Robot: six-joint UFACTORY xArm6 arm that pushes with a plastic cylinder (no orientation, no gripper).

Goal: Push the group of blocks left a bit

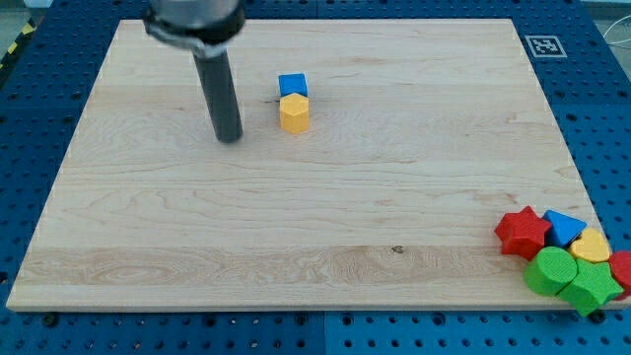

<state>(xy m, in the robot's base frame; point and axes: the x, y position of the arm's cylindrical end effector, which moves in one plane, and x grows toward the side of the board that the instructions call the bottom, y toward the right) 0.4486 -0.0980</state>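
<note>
Green, red, blue and yellow pieces crowd the near right corner of the wooden board: a red star, a blue block whose shape I cannot settle, a yellow piece, a green cylinder, a second green block, and a red piece at the view's edge. All sit touching or nearly so, and some overhang the board's rim. This cluster reads as the group to be shifted left.

Farther off, left of centre, a yellow hexagonal block sits against a blue cube just behind it.

My tip rests on the board just left of that pair, apart from both and well away from the corner group. No claw exists on this rig, so no spread or pinch applies. Judged from position, the tip must travel to the group's right side, where space is scant.
</note>
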